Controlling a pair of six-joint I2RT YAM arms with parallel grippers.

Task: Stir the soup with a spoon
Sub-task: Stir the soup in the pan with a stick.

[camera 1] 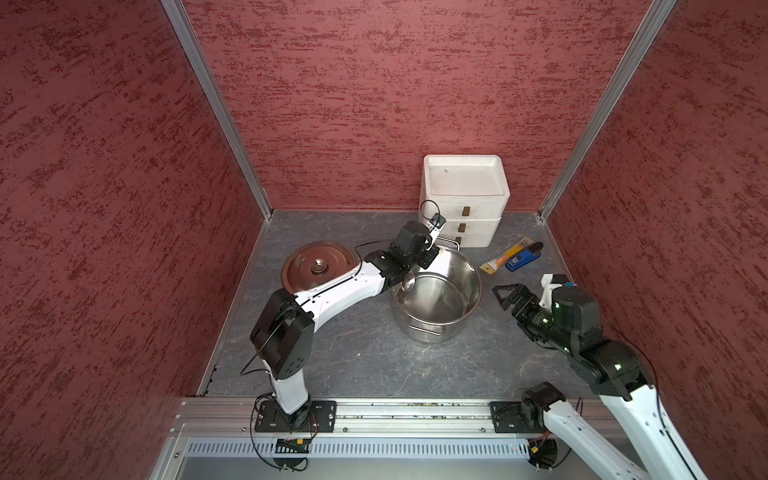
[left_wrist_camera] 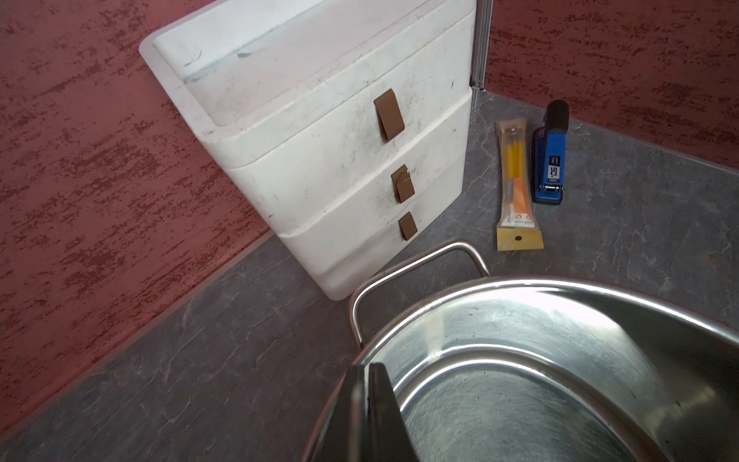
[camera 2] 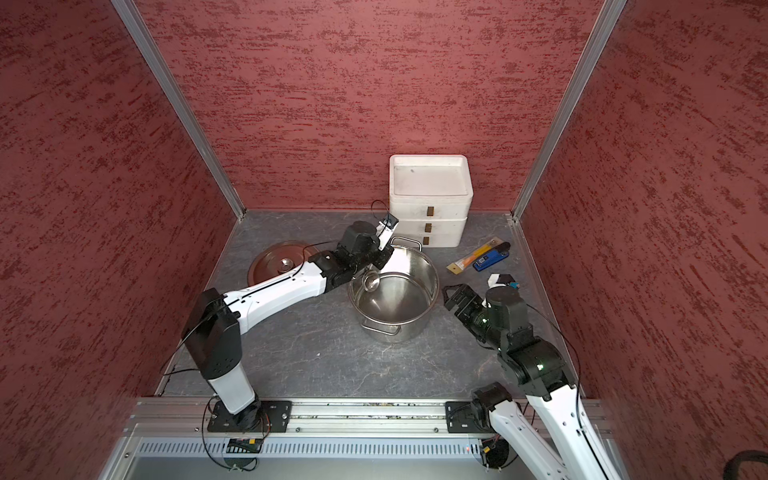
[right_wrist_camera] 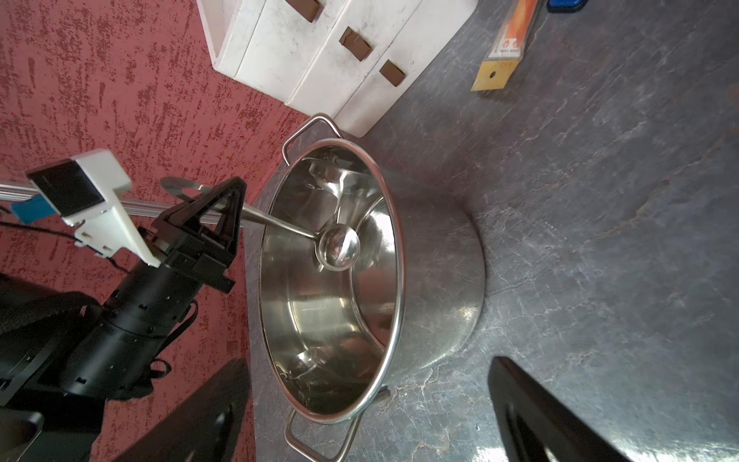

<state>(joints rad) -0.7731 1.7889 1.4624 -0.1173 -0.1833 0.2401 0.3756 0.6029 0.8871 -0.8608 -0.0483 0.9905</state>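
Left gripper (right_wrist_camera: 234,208) clenched on the spoon (right_wrist_camera: 338,252), bowl down inside the open pot (right_wrist_camera: 440,280), central on the table (camera 1: 357,357); right gripper (camera 1: 509,296) released beside it; stirring apparently under way.

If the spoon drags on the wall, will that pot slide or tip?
Likelier to slide than tip: the pot is wide, squat and flat on the smooth table. It looks empty, so probably light. Nothing steadies it; the right hand hangs open beside it.
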